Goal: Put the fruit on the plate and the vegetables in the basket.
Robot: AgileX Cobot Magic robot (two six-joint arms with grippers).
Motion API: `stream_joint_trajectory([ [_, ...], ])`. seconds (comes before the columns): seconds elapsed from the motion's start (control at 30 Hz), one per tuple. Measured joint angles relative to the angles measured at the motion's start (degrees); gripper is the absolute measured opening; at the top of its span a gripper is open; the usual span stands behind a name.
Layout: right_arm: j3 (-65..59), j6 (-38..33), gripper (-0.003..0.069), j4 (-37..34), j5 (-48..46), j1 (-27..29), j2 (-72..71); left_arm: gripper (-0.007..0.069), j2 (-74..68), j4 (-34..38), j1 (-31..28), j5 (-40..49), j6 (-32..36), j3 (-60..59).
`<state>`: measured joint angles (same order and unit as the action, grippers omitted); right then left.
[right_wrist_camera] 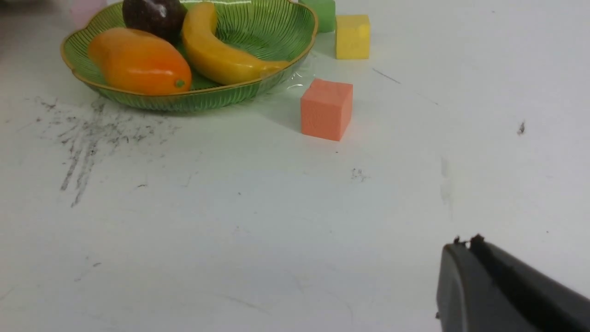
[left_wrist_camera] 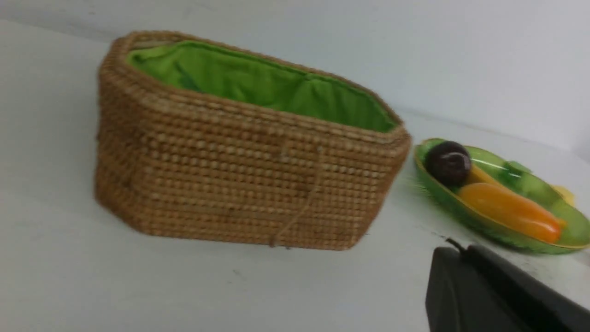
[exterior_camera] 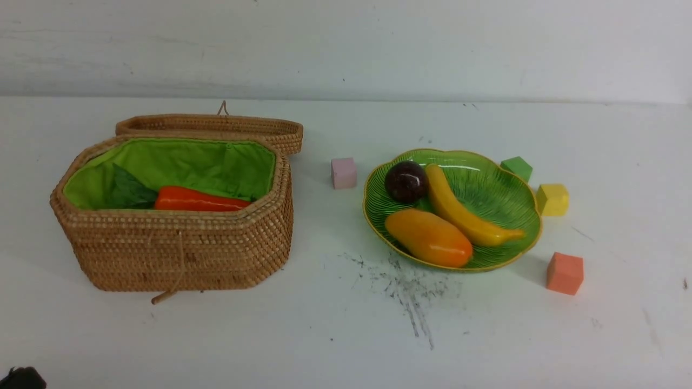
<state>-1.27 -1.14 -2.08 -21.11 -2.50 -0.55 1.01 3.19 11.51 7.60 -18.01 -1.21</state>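
Front view: carrot (exterior_camera: 201, 200) half-hid behind basket (exterior_camera: 178, 254) rim

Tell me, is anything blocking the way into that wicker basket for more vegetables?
Nothing visible does. The basket stands open, its lid folded back behind it; only a carrot and green leaves show inside.

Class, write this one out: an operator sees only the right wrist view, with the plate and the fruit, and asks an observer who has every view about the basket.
Operator: I can't see the basket. Is anything in it?
Observer: Yes, an orange carrot lies inside the basket, on the green lining.
Operator: Is the lid shut over it?
Observer: No, the lid lies open behind the basket.
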Motion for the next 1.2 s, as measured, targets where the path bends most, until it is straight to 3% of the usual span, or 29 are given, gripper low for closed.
stream_joint_trajectory([
  [0.23, 0.0, 0.0, 0.0017, 0.0, 0.0, 0.0, 0.0, -0.0013, 0.0, 1.5, -2.6, 13.7, 2.8, -0.5],
  [1.2, 0.0, 0.0, 0.0044, 0.0, 0.0, 0.0, 0.0, -0.0013, 0.0, 1.7, -2.6, 14.0, 2.8, -0.5],
])
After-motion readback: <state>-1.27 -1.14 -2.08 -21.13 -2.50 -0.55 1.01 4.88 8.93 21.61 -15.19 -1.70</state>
